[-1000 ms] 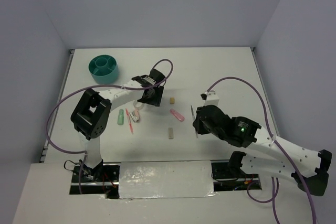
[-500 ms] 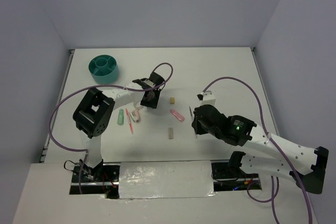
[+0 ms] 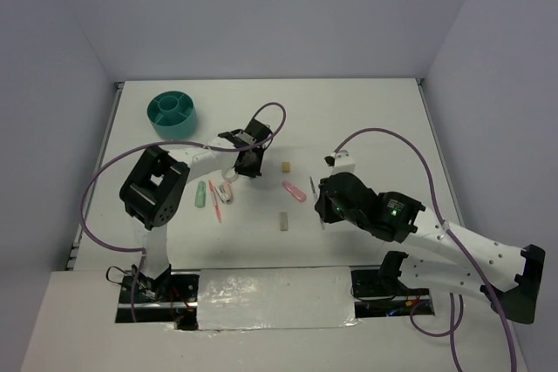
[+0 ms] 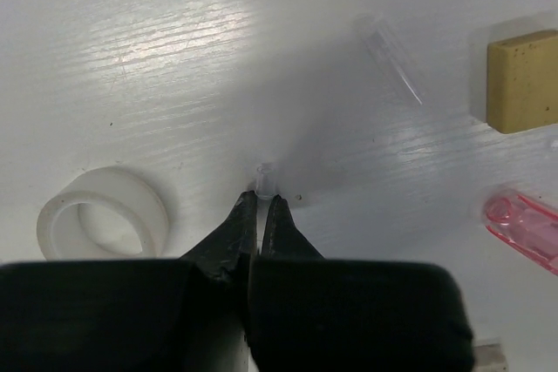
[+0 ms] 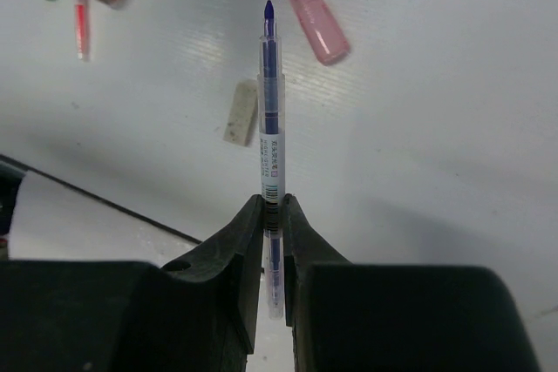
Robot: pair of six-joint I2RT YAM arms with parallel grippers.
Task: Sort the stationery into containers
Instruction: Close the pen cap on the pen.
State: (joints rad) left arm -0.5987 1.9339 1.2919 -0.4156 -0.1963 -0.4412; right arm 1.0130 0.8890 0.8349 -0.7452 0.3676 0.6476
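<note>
My left gripper (image 4: 261,196) is shut, its tips pinching a small clear cap (image 4: 266,172) that rests on the table. A clear ring (image 4: 103,224) lies to its left, and a tan block (image 4: 523,80) and a pink oblong piece (image 4: 523,226) to its right. Above the table, my right gripper (image 5: 273,200) is shut on a clear-barrelled blue pen (image 5: 271,111) that points away from it. The round teal cup (image 3: 173,113) stands at the far left, well away from both grippers (image 3: 247,165) (image 3: 319,202). A green piece (image 3: 200,194) and a thin pink pen (image 3: 214,200) lie left of centre.
A second clear tube (image 4: 392,58) lies ahead of my left gripper. A greyish tan block (image 5: 240,111) and the pink oblong piece (image 5: 314,15) lie under the held pen. White walls close in the table on the left, back and right.
My left gripper has closed from wide open onto the clear cap. The right arm has drifted slightly left with the pen still in its grip.
</note>
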